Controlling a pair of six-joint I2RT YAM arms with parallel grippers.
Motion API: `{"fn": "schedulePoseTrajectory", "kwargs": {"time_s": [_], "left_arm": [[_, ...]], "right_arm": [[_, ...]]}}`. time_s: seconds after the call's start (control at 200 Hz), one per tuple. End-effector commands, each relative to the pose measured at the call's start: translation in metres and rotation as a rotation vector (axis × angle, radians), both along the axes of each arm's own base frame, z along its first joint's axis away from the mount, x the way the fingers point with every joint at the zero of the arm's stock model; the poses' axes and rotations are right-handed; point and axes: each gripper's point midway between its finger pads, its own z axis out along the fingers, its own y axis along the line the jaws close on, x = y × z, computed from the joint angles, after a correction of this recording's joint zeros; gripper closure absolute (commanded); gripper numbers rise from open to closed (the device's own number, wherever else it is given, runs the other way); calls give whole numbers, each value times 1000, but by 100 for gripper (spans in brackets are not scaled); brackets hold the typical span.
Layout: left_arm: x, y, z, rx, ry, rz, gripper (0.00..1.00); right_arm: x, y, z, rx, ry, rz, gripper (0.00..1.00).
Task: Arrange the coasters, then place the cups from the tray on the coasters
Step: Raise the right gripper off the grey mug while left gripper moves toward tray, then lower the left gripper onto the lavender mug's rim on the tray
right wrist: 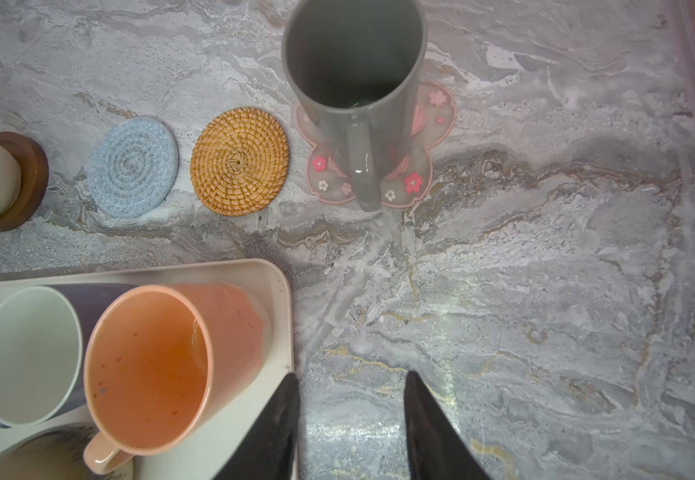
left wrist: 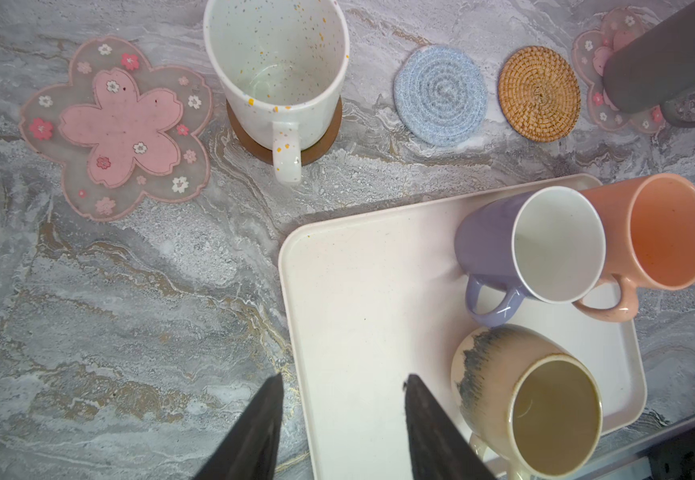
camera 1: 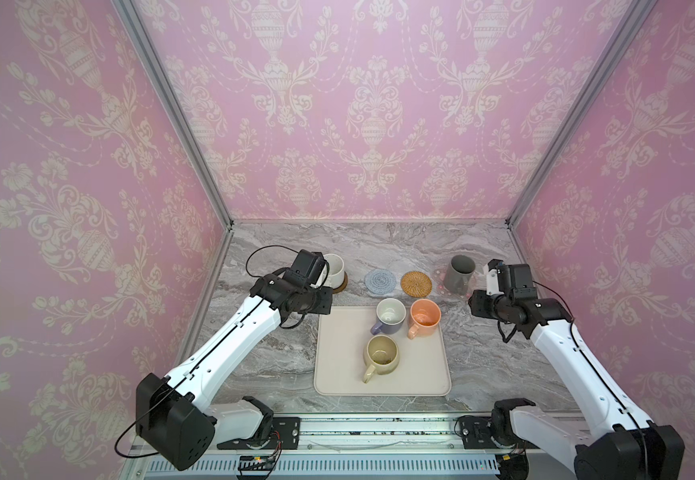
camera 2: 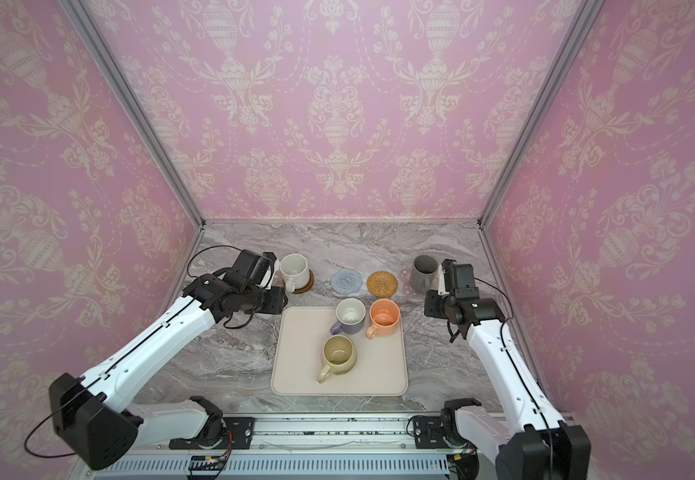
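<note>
While the left claw [left wrist: 343, 378] and right claw [right wrist: 352, 376] both hung parted and empty, the speckled white mug [left wrist: 275, 70] sat on the brown wooden disc coaster [left wrist: 320, 141], the tall grey mug [right wrist: 354, 83] on a pink flower-shaped coaster [right wrist: 408, 183]; the lavender mug [left wrist: 487, 237], peach-orange mug [left wrist: 670, 232] and cream-yellow mug [left wrist: 491, 395] stood on the flat beige tray [left wrist: 370, 291].

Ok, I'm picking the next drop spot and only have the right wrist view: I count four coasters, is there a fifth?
Observer: Yes. A second pink flower coaster lies bare beside the white speckled mug, on the side away from the blue-grey crocheted coaster.
Operator: Any mug on the tray besides the lavender mug and peach mug?
Observer: One, a rounded cream-yellow mug, upright, its handle pointing away from the coasters.
Operator: Is the left tool free?
Observer: Yes, open and holding nothing.
</note>
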Motion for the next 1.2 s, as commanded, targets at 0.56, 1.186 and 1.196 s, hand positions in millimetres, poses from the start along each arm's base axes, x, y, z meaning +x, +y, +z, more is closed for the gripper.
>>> {"fn": "schedulePoseTrajectory", "kwargs": {"time_s": [0.56,1.186,1.196], "left_arm": [[-26,-4,-32,12,44,11,50],[-24,-56,-43,54,92,-117,50],[-23,-57,-42,56,92,-119,50]], "right_arm": [[-45,34,3,113,-26,42,56],[-43,65,-26,171,32,89,56],[-44,65,-26,171,32,89,56]]}}
